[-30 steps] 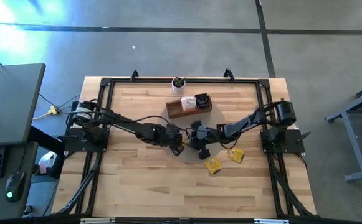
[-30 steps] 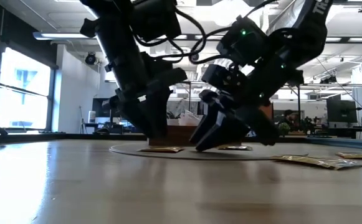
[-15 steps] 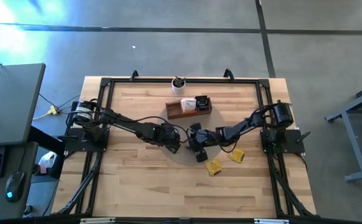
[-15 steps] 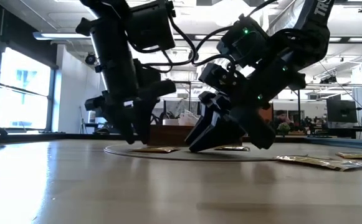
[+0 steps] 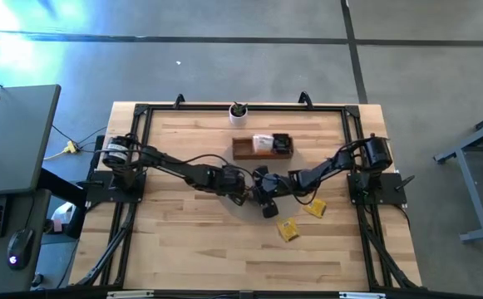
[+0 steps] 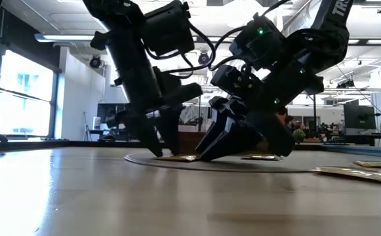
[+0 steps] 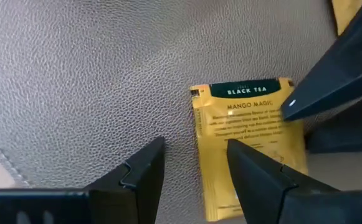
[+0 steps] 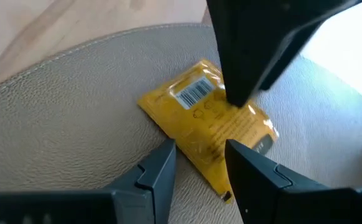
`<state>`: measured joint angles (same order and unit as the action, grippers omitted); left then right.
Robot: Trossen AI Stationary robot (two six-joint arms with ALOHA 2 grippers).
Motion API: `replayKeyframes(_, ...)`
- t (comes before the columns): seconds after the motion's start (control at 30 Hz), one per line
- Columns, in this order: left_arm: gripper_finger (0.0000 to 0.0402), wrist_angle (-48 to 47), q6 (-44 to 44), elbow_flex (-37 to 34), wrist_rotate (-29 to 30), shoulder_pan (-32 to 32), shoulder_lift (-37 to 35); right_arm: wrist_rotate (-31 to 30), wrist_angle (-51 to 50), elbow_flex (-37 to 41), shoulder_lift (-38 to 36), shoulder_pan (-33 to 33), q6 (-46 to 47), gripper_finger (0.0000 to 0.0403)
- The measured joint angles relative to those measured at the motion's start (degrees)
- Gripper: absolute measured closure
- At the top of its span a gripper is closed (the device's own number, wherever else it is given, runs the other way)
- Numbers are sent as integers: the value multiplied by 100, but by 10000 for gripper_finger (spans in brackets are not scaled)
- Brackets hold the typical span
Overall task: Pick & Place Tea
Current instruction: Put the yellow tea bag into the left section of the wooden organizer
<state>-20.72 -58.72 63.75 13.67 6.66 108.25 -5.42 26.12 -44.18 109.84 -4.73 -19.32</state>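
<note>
A yellow tea sachet (image 7: 249, 149) printed "black tea" lies flat on a round grey mat (image 7: 75, 74) at the table's middle. My left gripper (image 7: 193, 168) stands open over it, pointing steeply down, one finger over the sachet and one over bare mat. From the right, my right gripper (image 8: 199, 168) slants down, open, at the same sachet (image 8: 209, 124). In the high view the two grippers meet at mid-table, left gripper (image 5: 243, 189) beside right gripper (image 5: 263, 191). Two more yellow sachets (image 5: 288, 230) (image 5: 314, 208) lie flat near the right gripper. My left gripper comes from above, and one fingertip (image 8: 240, 93) stands on the sachet's middle (image 8: 227, 118). The other finger is off it, over the mat. The sachet lies flat on the mat. My right gripper slants in from the table's right, and one fingertip (image 7: 293, 106) meets the sachet's edge near its label end (image 7: 274, 102). Whether it presses there, I cannot tell.
A brown wooden tray (image 5: 262, 147) holding sachets stands just beyond the grippers. A small white pot with a plant (image 5: 239, 113) is at the far edge. Another sachet (image 6: 262, 157) lies on the mat behind the right gripper. Bare wood stretches toward the near edge.
My left gripper has swung toward the right gripper, sunk a little and rolled at the wrist, setting a finger on the sachet. The wooden tray has turned from slanted to square with the table. The mat and the loose sachets have shifted a little toward the right.
</note>
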Motion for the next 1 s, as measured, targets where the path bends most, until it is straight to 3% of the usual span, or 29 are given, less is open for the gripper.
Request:
replayKeyframes(0.4, 229, 893, 341, -11, -707, 2, 34, -320, 37, 0, 11, -4, -260, 265)
replayKeyframes(0.57, 229, 902, 458, -11, -725, 7, 34, -502, 71, 2, 13, -58, -369, 268)
replayKeyframes(0.73, 229, 770, 468, 2, -686, 8, 34, -652, -56, 0, -65, -259, -516, 294)
replayKeyframes(1.0, 229, 574, 590, -22, -1060, -17, -135, -1437, -708, 11, -318, -691, -650, 361)
